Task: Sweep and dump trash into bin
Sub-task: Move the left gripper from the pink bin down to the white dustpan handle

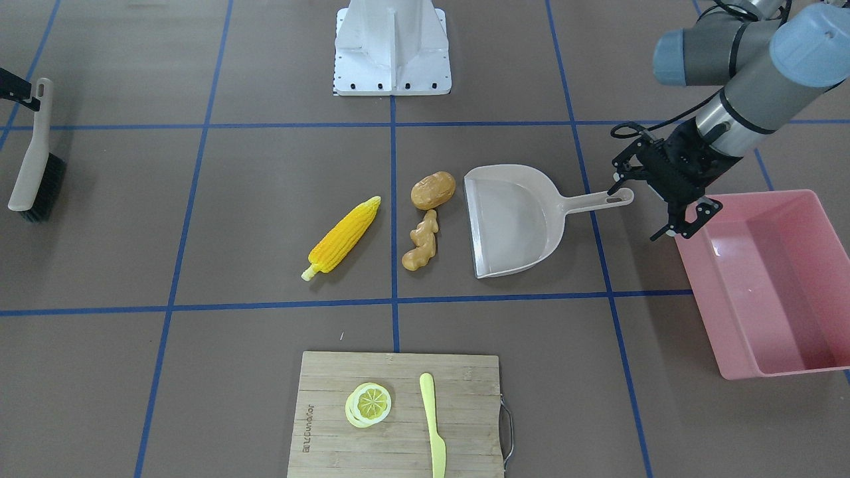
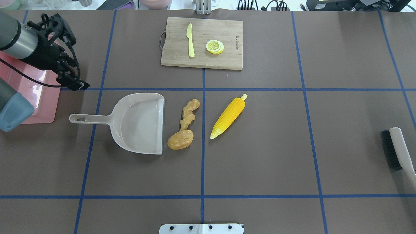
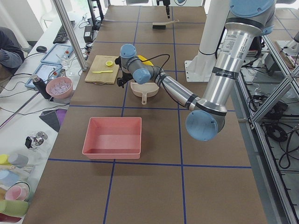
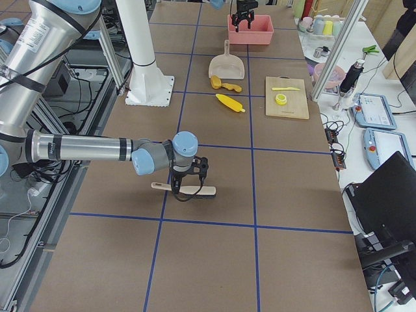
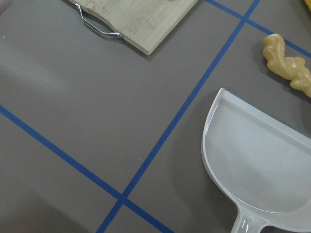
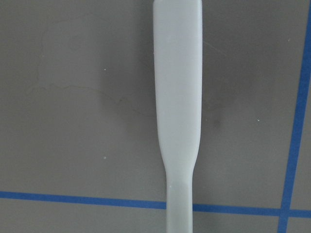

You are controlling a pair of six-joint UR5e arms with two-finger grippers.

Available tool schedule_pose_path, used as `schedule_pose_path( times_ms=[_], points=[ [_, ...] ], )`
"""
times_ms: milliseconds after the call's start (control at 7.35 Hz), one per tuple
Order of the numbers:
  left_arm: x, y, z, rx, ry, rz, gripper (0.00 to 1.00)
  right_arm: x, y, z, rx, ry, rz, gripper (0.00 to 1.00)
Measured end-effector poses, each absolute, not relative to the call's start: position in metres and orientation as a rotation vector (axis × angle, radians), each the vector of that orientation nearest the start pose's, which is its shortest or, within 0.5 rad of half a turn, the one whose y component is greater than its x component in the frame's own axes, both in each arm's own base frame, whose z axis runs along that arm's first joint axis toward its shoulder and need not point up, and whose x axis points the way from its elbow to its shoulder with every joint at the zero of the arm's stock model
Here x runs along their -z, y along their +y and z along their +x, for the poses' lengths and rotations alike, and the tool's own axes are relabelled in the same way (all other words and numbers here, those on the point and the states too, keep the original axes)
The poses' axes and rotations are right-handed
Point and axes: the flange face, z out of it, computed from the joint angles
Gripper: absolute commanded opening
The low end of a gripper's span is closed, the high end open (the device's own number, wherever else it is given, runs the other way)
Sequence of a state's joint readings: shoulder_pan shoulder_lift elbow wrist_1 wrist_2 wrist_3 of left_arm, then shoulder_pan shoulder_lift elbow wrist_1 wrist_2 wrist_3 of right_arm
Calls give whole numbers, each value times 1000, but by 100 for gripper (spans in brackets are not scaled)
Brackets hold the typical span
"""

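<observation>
The yellow corn cob [image 1: 345, 238], brown potato [image 1: 433, 190] and tan ginger root [image 1: 421, 242] lie mid-table beside the open mouth of the beige dustpan [image 1: 514, 219]. The pink bin [image 1: 770, 292] stands past the dustpan's handle and looks empty. My left gripper [image 1: 641, 209] is open and empty, hovering between the handle's end and the bin's corner. My right gripper [image 1: 16, 86] is at the far end over the handle of a beige brush [image 1: 36, 166]. The right wrist view shows the brush handle [image 6: 177, 97] centred below; the jaws are open and do not grip it.
A bamboo cutting board [image 1: 398, 425] with a lemon slice [image 1: 368, 403] and a yellow-green knife [image 1: 431, 418] lies at the operators' side of the table. The robot's white base [image 1: 392, 46] stands opposite. Blue tape lines cross the brown table.
</observation>
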State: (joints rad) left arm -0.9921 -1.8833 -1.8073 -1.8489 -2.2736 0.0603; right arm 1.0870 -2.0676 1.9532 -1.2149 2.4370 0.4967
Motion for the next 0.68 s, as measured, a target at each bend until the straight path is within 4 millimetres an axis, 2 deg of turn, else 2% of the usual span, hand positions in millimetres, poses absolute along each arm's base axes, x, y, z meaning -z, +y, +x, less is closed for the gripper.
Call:
schedule_pose_path(
  times_ms=[272, 408, 544, 680],
  points=[
    [-344, -522, 287, -911, 845, 667, 97, -640, -287, -100, 131, -846, -209, 100],
    [-353, -509, 292, -941, 844, 722, 97, -649, -285, -105, 143, -839, -215, 100],
    [-374, -490, 289, -966, 846, 767, 97, -657, -284, -111, 153, -832, -225, 100],
    [-404, -465, 284, -986, 835, 788, 96, -661, -285, -117, 156, -829, -237, 100]
  ],
)
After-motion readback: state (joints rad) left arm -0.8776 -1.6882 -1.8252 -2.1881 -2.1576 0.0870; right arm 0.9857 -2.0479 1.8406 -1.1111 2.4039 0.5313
